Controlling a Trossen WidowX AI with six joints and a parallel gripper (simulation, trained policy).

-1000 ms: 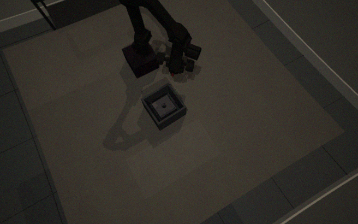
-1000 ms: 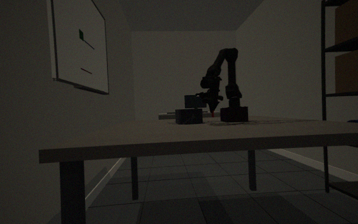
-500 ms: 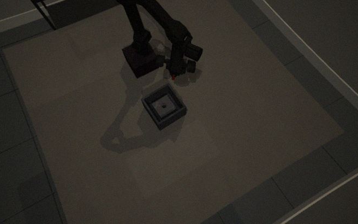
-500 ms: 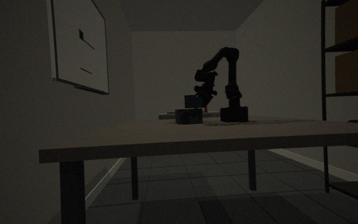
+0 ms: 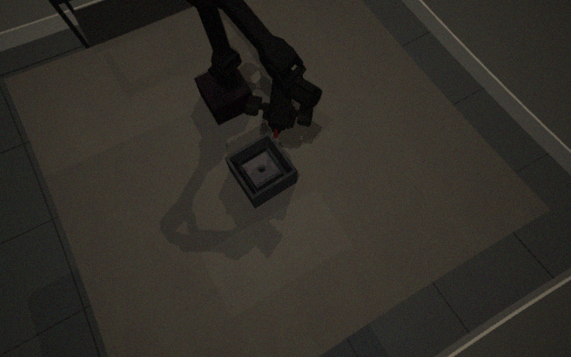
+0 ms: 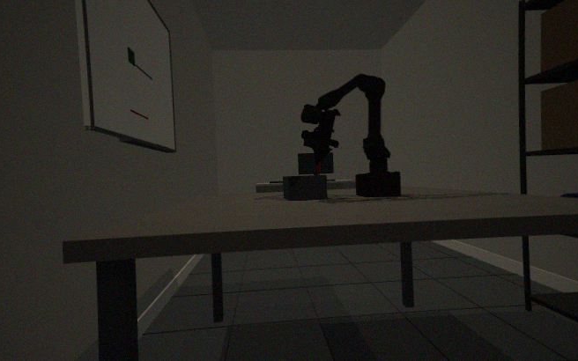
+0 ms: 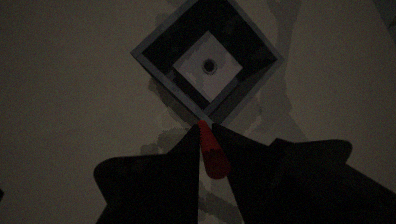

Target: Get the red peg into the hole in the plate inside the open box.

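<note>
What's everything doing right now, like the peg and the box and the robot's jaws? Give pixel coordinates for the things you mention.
Red peg (image 5: 275, 133) (image 6: 319, 167) (image 7: 215, 161): held up, outside the box's hole.
Jaws: shut on the peg.
Box (image 5: 274, 191) (image 6: 305, 187) (image 7: 170, 82): open on top, on the table.
Plate (image 5: 254, 173) (image 7: 188, 66): at the box's bottom, hole unfilled.
Table (image 5: 389, 177) (image 6: 237, 217) (image 7: 60, 90): standing on its legs.

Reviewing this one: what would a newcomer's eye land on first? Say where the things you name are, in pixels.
Probably the red peg (image 5: 275, 133) (image 6: 319, 166) (image 7: 214, 159), the brightest colour in a dim room, pinched in the gripper (image 5: 276, 130) (image 6: 318, 161) (image 7: 204, 128). Next, the open grey box (image 5: 274, 191) (image 6: 305, 187) (image 7: 172, 87) on the table (image 5: 412, 177) (image 6: 237, 219) (image 7: 60, 100), its pale plate (image 5: 252, 171) (image 7: 210, 87) showing one dark round hole (image 5: 261, 168) (image 7: 209, 66).
</note>
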